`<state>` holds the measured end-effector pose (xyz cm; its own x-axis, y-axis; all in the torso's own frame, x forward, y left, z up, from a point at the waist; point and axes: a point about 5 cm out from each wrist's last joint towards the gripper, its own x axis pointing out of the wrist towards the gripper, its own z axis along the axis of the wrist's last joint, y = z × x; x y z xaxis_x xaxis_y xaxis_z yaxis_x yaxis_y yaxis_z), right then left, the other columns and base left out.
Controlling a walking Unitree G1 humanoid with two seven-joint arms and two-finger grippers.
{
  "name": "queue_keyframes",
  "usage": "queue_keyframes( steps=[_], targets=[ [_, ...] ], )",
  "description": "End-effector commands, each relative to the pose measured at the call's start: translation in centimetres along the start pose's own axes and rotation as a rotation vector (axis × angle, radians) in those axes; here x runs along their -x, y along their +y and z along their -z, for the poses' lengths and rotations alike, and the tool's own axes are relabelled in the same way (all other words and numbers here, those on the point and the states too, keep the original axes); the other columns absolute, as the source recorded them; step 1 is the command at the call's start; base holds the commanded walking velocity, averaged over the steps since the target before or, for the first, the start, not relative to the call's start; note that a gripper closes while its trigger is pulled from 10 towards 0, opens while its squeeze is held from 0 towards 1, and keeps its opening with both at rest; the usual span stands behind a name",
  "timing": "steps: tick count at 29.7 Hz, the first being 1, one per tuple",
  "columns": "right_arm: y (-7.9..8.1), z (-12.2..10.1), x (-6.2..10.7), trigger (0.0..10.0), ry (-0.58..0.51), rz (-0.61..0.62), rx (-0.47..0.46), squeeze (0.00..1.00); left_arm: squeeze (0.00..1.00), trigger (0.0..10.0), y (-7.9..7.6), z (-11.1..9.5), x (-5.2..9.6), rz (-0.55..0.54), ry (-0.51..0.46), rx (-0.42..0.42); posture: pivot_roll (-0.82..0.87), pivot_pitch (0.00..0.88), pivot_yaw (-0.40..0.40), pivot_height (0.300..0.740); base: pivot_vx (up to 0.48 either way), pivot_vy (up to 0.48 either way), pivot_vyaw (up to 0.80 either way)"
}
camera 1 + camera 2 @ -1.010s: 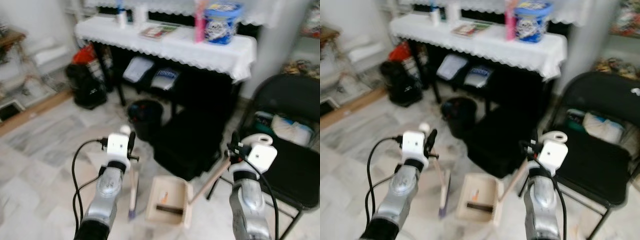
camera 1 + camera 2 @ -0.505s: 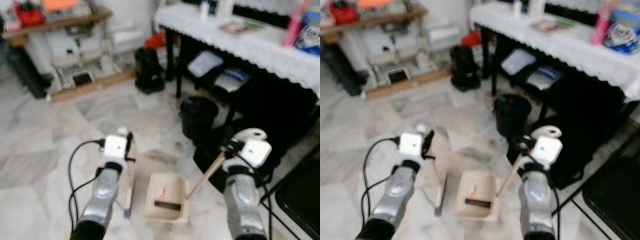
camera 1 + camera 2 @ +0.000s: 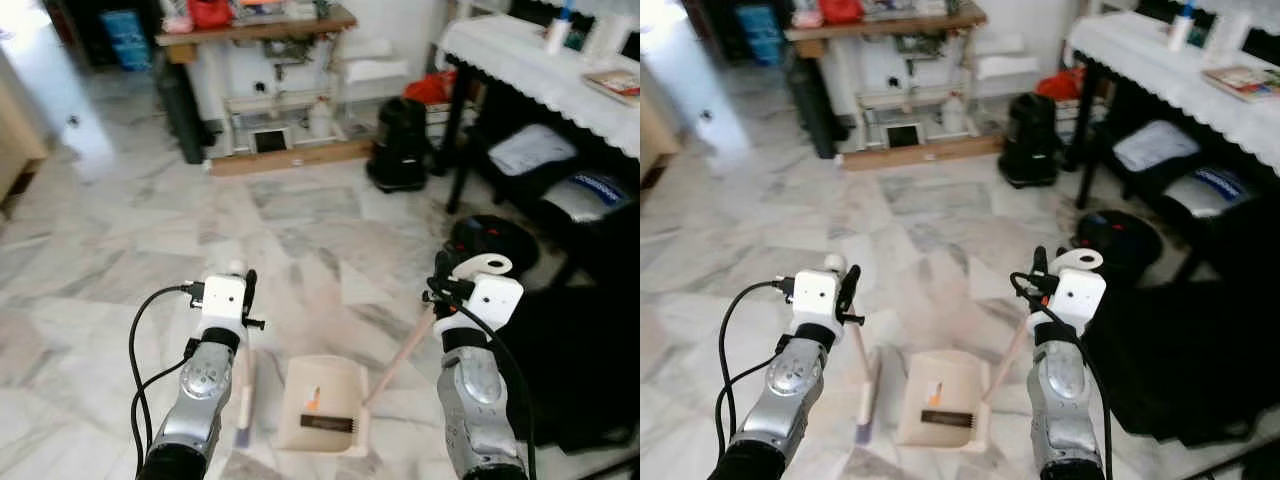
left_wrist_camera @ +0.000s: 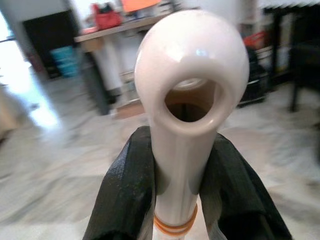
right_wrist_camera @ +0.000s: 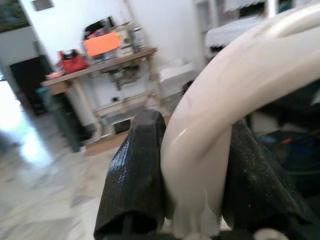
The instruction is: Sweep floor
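floor (image 3: 120, 250): pale marble | wooden bench (image 3: 255, 25): rear wall | white-clothed table (image 3: 540, 60): right | bright glare, perhaps doorway: left

Two silver metallic forearms, rounded and segmented, dark at lower ends. Each wrist topped by white boxy camera housing with black collar beneath. Left gripper (image 3: 247, 292): black fingers beside white housing, small black knob at side. Black cable looped out from left wrist, down along arm. Right gripper (image 3: 440, 285): black parts, thin black cable trailing down forearm. Fingers (image 4: 125, 200) were matte black, textured, broad.
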<state>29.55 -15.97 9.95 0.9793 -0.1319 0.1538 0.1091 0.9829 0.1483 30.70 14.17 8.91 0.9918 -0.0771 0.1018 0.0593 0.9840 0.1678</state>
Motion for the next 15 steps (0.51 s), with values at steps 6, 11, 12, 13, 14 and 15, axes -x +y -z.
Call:
queue_keyframes(
  steps=[6,11,12,13,14,15],
  targets=[
    [0.42,-0.81,-0.49,10.0,-0.045,-0.014,-0.026,0.00,0.00,10.0,0.07,-1.08,-0.39,-0.015,-0.060,-0.003,-0.08,0.000,0.044,0.740,0.000,0.000,0.80],
    [0.28,-0.86,-0.57,10.0,-0.045,-0.018,-0.022,0.00,0.00,10.0,0.02,-1.20,-0.46,-0.028,-0.065,0.000,-0.07,0.000,0.036,0.740,0.000,0.000,0.80],
    [0.27,-0.87,-0.58,10.0,-0.045,-0.018,-0.022,0.00,0.00,10.0,0.02,-1.19,-0.46,-0.030,-0.065,0.000,-0.07,0.000,0.035,0.740,0.000,0.000,0.80],
    [0.28,-0.87,-0.60,10.0,-0.045,-0.019,-0.022,0.00,0.00,10.0,0.07,-1.19,-0.46,-0.035,-0.065,0.000,-0.07,0.000,0.033,0.740,0.000,0.000,0.80],
    [0.29,-0.89,-0.63,10.0,-0.044,-0.020,-0.022,0.00,0.00,10.0,0.11,-1.21,-0.47,-0.040,-0.065,0.001,-0.07,0.000,0.033,0.740,0.000,0.000,0.80],
    [0.29,-0.92,-0.67,10.0,-0.045,-0.021,-0.021,0.00,0.00,10.0,0.10,-1.24,-0.50,-0.041,-0.065,0.001,-0.07,0.000,0.030,0.740,0.000,0.000,0.80]
  ],
)
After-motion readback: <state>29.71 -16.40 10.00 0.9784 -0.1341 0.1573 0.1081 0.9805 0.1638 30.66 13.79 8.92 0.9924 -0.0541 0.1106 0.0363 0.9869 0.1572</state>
